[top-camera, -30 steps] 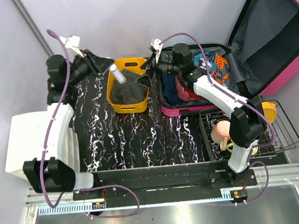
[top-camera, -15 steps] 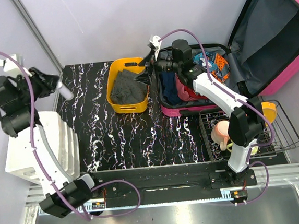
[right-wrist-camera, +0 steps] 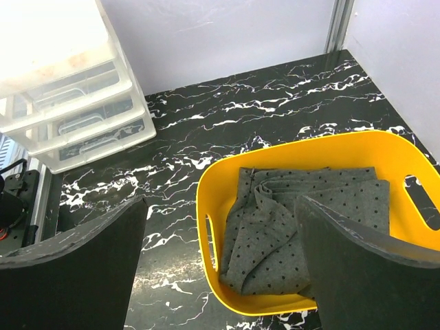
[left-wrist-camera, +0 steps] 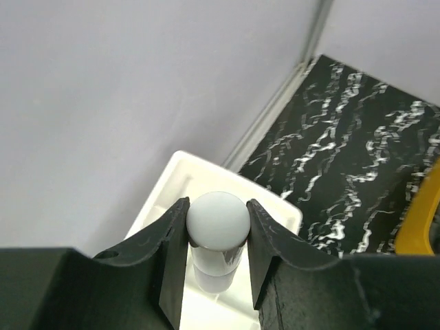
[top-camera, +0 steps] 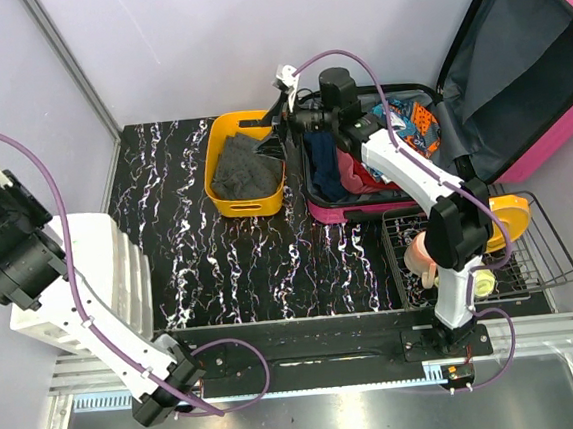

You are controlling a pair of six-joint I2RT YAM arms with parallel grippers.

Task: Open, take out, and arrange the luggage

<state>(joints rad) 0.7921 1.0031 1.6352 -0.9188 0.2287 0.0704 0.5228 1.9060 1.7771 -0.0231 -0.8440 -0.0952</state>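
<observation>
Yellow bin (right-wrist-camera: pixel 309 152) w/ grey cloth (right-wrist-camera: pixel 289 227) by R hand (right-wrist-camera: pixel 220 199), fingers apart; L hand (left-wrist-camera: pixel 217 205) clamps white bottle (left-wrist-camera: pixel 218 223).

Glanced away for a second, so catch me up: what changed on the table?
The left gripper, shut on the white bottle, swung from over the yellow bin leftward to above the white drawer unit. The right gripper shifted only slightly, open by the bin. The grey cloth in the bin and the open luggage stayed put.
</observation>
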